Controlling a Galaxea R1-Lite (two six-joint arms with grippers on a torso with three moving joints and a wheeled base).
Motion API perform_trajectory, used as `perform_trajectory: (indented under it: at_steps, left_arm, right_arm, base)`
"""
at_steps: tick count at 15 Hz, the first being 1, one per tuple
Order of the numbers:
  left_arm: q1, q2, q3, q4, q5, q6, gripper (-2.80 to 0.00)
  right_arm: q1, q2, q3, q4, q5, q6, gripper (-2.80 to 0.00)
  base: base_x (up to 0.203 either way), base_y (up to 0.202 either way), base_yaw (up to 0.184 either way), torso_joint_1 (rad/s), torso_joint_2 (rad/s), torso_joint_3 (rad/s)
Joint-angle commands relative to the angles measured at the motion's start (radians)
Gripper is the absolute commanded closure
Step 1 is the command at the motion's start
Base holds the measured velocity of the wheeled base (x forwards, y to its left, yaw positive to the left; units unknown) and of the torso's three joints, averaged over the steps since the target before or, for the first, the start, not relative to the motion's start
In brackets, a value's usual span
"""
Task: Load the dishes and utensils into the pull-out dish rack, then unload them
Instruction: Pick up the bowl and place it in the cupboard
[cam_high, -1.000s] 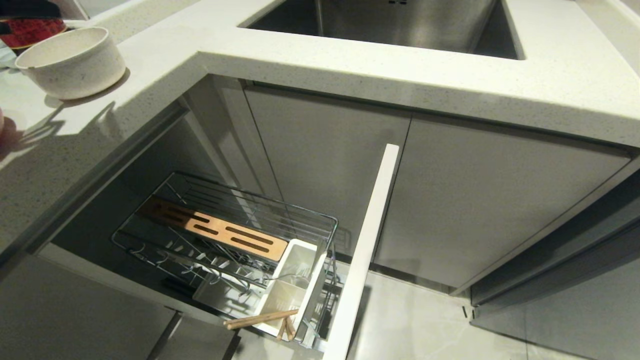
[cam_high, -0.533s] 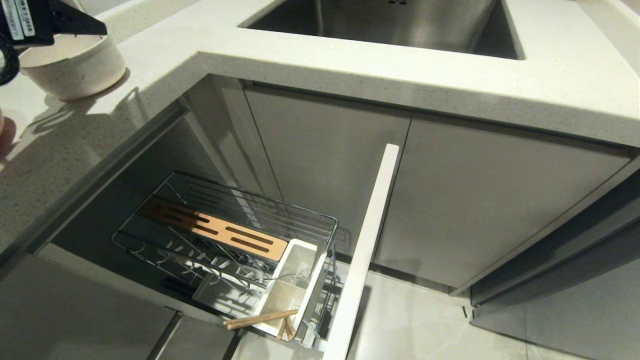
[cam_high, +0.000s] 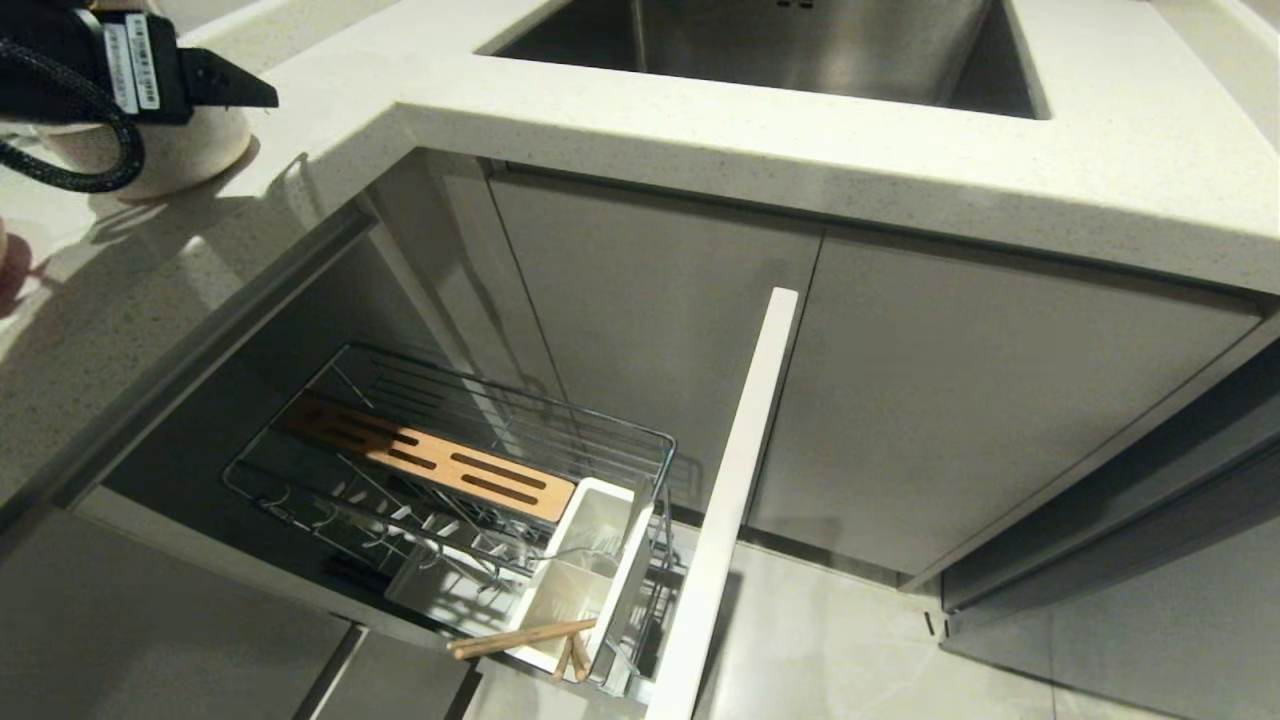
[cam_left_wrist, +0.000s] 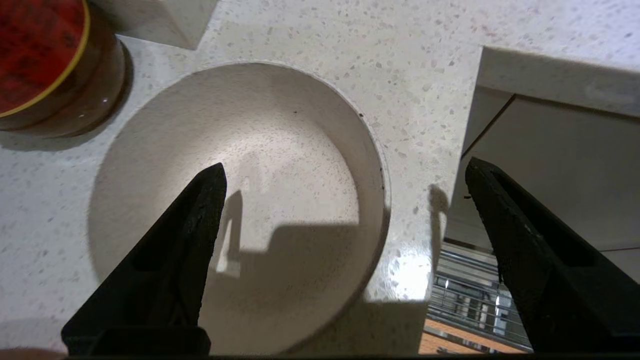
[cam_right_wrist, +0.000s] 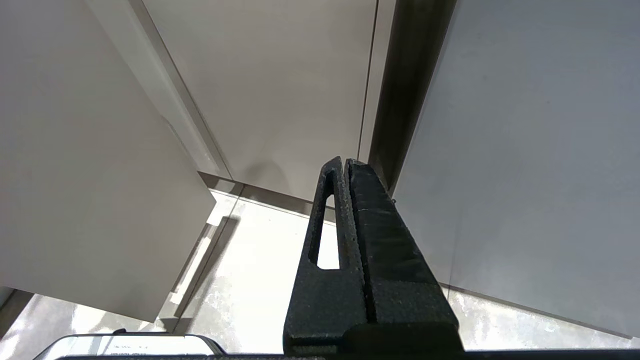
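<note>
Where the bowl (cam_left_wrist: 240, 200) sat uncovered, the left gripper (cam_left_wrist: 345, 200) now hovers — jaws spread wide

White stickers on left arm (cam_high: 130, 70), print unreadable

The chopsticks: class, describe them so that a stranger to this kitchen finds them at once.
Below the countertop, the pull-out dish rack stands open. At its front end, by the white front panel, sits a white caddy. The chopsticks are the pale wooden sticks poking out of it, unlike the wide slotted wooden strip.
</note>
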Motion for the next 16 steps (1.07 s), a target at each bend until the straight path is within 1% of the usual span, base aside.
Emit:
perform_trajectory:
  at_steps: [1,6,7,14,16]
  left_arm:
    - [0.009,0.034,-0.001,-0.007,-0.007,0.001,-2.8]
    - [0.029,0.044,-0.001,-0.015,-0.021,0.008,-2.8]
    - [0.03,0.043,-0.001,-0.015,-0.02,0.018,0.0]
    - [0.024,0.016,-0.001,-0.029,-0.02,0.027,0.0]
    - [0.015,-0.005,0.001,-0.053,-0.022,0.021,0.0]
  right_arm:
    - [0.0,0.001,0.026,-0.001,0.0,0.0,0.0]
    - [0.0,0.001,0.027,-0.001,0.0,0.0,0.0]
    - [0.0,0.001,0.026,-0.001,0.0,0.0,0.0]
    - [0.0,0.001,0.026,-0.001,0.0,0.0,0.0]
    - [0.0,0.001,0.026,-0.001,0.0,0.0,0.0]
  base:
    - [0.0,0.0,0.0,0.0,0.0,0.0]
    - [0.0,0.0,0.0,0.0,0.0,0.0]
    - [0.0,0.0,0.0,0.0,0.0,0.0]
    - [0.0,0.0,0.0,0.0,0.0,0.0]
    - [0.0,0.0,0.0,0.0,0.0,0.0]
